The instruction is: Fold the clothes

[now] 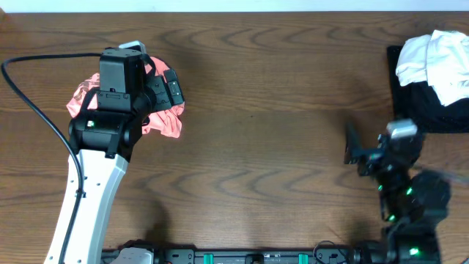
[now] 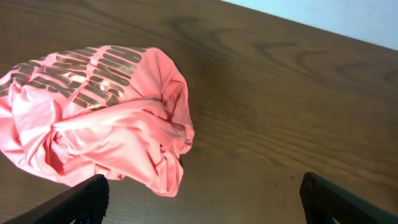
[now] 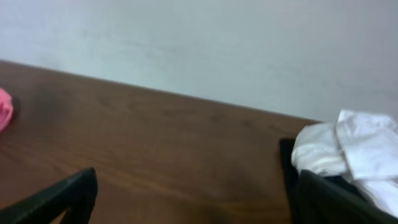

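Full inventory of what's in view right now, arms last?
pink shirt: one, coral-pink with brownish lettering, crumpled at the table's left, under the left gripper
white T-shirt: one, white, bunched on the black garment, far right
black garment: one, black, folded, right edge
table: one, dark wood
wall: pale, behind the table
cable: one, black, left side
left arm: one, white and black
right arm: one, black, lower right
left gripper: open, above the pink shirt
right gripper: open, empty
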Controlling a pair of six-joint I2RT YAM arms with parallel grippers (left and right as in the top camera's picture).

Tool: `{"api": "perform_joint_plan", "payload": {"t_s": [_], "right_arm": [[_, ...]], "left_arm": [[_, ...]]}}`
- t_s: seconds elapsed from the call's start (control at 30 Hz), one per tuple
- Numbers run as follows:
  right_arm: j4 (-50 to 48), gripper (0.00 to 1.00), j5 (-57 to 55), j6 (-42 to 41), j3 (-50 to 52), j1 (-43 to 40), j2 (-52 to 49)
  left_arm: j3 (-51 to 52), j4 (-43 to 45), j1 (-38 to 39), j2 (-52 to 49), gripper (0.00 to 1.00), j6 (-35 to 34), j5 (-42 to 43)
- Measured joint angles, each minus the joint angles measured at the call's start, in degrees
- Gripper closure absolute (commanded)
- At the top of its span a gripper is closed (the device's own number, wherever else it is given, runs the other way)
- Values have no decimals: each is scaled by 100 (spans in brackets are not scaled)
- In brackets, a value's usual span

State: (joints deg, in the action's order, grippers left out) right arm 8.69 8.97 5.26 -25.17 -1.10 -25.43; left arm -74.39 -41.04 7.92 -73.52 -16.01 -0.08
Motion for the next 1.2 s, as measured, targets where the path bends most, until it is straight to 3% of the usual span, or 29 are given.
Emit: {"api": "perform_joint_plan", "payload": {"t_s": [0.17,0.43,0.83,1.2], "right_arm": [[-616,1,2,-308,1412,0,931],[-765,1,-24,-463,2312,0,1659],[-527,1,-157,-468,2468,0,2437],[-527,1,-155,-468,2468,0,2470]], "left_arm": [[0,-7,0,0,2,-2,4],[0,-4,0,0,2,0,2],[0,-7,0,0,2,0,2],[0,-4,0,0,2,-2,4]]}}
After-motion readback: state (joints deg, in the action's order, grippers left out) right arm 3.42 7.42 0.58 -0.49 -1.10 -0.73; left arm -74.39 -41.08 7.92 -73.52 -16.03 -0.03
